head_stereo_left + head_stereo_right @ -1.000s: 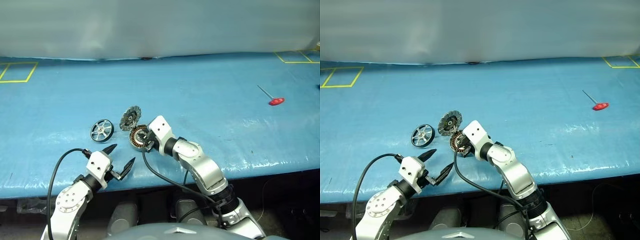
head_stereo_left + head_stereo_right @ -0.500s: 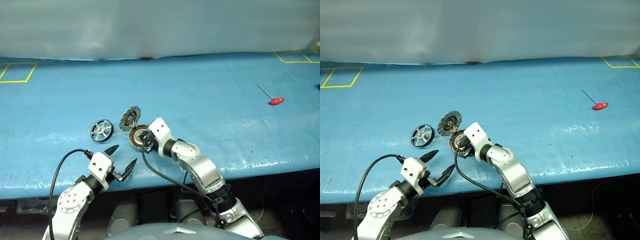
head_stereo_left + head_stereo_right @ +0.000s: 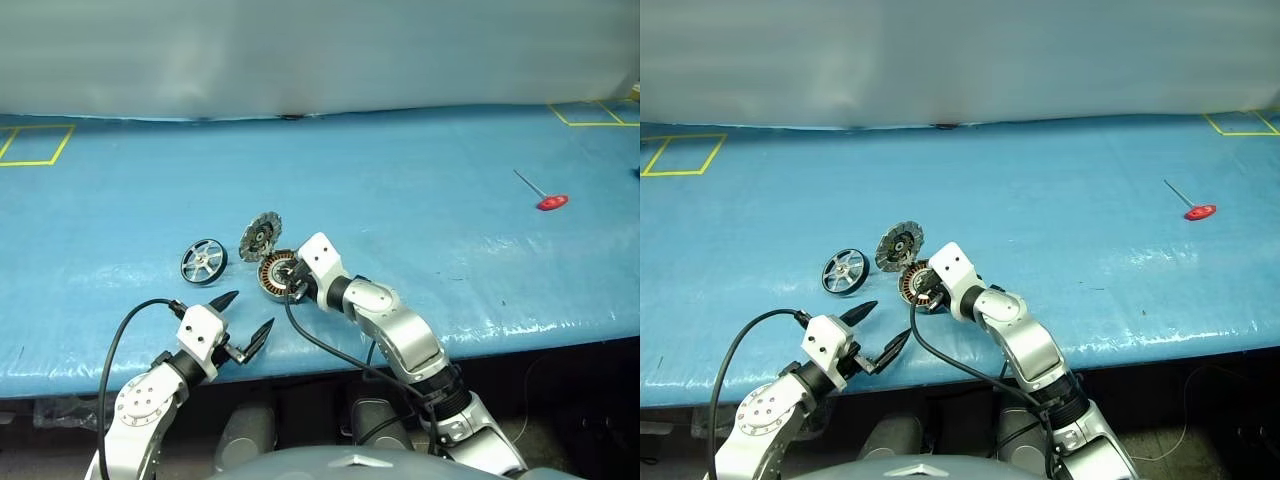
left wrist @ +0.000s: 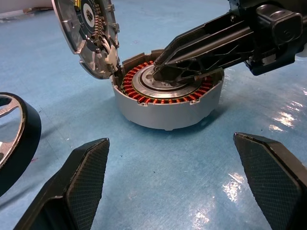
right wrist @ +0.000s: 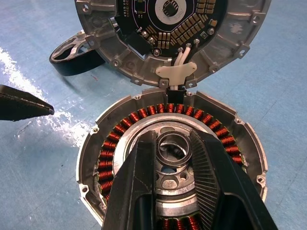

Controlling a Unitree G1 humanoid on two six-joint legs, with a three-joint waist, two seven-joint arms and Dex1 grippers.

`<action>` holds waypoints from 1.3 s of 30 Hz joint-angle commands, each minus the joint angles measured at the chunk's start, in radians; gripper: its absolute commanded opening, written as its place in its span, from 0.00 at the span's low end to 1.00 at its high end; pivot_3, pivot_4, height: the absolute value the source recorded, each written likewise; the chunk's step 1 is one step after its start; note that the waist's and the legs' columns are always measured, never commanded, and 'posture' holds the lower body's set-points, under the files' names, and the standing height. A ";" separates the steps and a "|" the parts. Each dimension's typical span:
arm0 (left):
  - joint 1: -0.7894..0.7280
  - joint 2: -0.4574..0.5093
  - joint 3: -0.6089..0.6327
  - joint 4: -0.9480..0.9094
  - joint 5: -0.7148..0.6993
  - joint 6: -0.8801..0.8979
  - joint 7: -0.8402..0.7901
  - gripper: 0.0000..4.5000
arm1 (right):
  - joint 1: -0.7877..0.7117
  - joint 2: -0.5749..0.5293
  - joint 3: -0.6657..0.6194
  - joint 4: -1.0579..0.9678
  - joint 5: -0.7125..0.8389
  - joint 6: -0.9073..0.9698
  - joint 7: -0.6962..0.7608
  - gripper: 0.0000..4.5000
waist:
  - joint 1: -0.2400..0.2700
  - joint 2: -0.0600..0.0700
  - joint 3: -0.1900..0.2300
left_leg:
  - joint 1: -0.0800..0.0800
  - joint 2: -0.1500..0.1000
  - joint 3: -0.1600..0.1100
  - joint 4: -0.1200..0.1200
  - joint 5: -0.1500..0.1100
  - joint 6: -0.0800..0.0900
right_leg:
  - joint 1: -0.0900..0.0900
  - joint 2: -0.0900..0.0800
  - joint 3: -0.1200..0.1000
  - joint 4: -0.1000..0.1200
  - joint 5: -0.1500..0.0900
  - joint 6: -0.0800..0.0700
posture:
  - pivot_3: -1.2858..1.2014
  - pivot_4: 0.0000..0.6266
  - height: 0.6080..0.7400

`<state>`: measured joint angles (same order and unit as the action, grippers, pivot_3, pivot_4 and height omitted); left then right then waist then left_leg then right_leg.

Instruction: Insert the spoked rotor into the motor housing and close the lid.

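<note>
Right gripper (image 5: 172,165) is reaching into the motor housing (image 4: 168,103), fingers narrowly parted around its silver centre hub.

Blue table (image 3: 420,200) is carrying the housing near its front edge; the lid (image 3: 261,236) is standing open, tilted up from the housing's far rim, dark inner face showing. Spoked rotor (image 3: 203,261) is lying apart on the housing's left. Left gripper (image 3: 246,318) is hovering with jaws spread wide, holding nothing, nearer the table edge. Compared with a second ago, nothing is sitting differently; both grippers are keeping their places.
</note>
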<state>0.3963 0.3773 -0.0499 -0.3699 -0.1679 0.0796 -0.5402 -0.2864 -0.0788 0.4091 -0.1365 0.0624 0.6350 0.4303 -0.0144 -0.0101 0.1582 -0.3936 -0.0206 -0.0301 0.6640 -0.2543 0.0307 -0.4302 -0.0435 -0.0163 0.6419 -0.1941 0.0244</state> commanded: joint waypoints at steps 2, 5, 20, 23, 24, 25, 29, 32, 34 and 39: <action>-0.001 -0.004 0.002 -0.013 -0.009 -0.016 0.002 1.00 | -0.007 -0.003 0.001 -0.033 0.014 -0.005 0.020 0.15 | 0.000 0.000 0.000 | 0.000 0.000 0.000 0.000 0.000 0.000 | 0.000 0.000 0.000 0.000 0.000 0.000 | 0.52 0.24 1.00; -0.001 -0.004 0.003 -0.012 -0.009 -0.014 0.003 1.00 | -0.007 -0.007 0.004 -0.037 0.015 0.001 0.029 0.15 | 0.000 0.000 0.000 | 0.000 0.000 0.000 0.000 0.000 0.000 | 0.000 0.000 0.000 0.000 0.000 0.000 | 0.52 0.24 1.00; -0.006 -0.006 0.003 -0.002 -0.009 -0.017 0.006 1.00 | -0.007 0.020 -0.033 -0.063 0.022 -0.006 -0.004 0.65 | 0.000 0.000 0.000 | 0.000 0.000 0.000 0.000 0.000 0.000 | 0.000 0.000 0.000 0.000 0.000 0.000 | 0.52 0.24 1.00; -0.006 -0.007 0.004 0.000 -0.010 -0.020 0.007 1.00 | -0.008 0.014 -0.048 -0.145 0.052 0.034 0.008 0.65 | 0.000 0.000 0.000 | 0.000 0.000 0.000 0.000 0.000 0.000 | 0.000 0.000 0.000 0.000 0.000 0.000 | 0.52 0.24 1.00; -0.006 -0.007 0.004 0.001 -0.011 -0.021 0.007 1.00 | -0.010 0.011 -0.055 -0.176 0.065 0.051 0.012 0.65 | 0.000 0.000 0.000 | 0.000 0.000 0.000 0.000 0.000 0.000 | 0.000 0.000 0.000 0.000 0.000 0.000 | 0.52 0.24 1.00; -0.005 -0.007 0.005 0.001 -0.011 -0.021 0.007 1.00 | -0.012 0.011 -0.061 -0.204 0.076 0.069 0.011 0.61 | 0.000 0.000 0.000 | 0.000 0.000 0.000 0.000 0.000 0.000 | 0.000 0.000 0.000 0.000 0.000 0.000 | 0.52 0.24 1.00; -0.003 -0.007 0.006 0.002 -0.014 -0.022 0.006 1.00 | -0.026 0.006 -0.061 -0.269 0.085 0.142 -0.010 0.38 | 0.000 0.000 0.000 | 0.000 0.000 0.000 0.000 0.000 0.000 | 0.000 -0.001 0.000 0.000 0.000 0.000 | 0.52 0.24 1.00; -0.004 -0.008 0.005 0.002 -0.015 -0.022 0.005 1.00 | -0.042 -0.011 -0.012 -0.284 0.050 0.190 -0.032 0.16 | -0.001 0.000 0.000 | 0.000 0.000 0.000 0.000 0.000 0.000 | 0.000 -0.001 0.000 0.000 0.000 0.000 | 0.52 0.24 1.00; -0.003 -0.008 0.005 0.001 -0.015 -0.022 0.006 1.00 | -0.054 -0.024 0.043 -0.278 0.018 0.206 -0.046 0.00 | -0.002 0.000 0.000 | 0.000 0.000 0.000 0.000 0.000 0.000 | 0.000 -0.001 0.000 0.000 0.000 0.000 | 0.52 0.24 1.00; 0.000 -0.009 0.003 -0.003 -0.014 -0.021 0.007 1.00 | -0.073 -0.031 0.125 -0.240 -0.038 0.216 -0.078 0.00 | -0.003 0.000 0.000 | 0.000 0.000 0.000 0.000 0.000 0.000 | 0.000 -0.001 0.000 0.000 0.000 0.000 | 0.52 0.24 1.00</action>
<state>0.3932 0.3738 -0.0495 -0.3564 -0.1699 0.0793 -0.5328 -0.3400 -0.1143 0.5242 -0.3616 0.0432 0.8530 0.3662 -0.0172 -0.0100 0.1582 -0.3936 -0.0205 -0.0303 0.6637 -0.2543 0.0307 -0.4306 -0.0446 -0.0163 0.6420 -0.1941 0.0243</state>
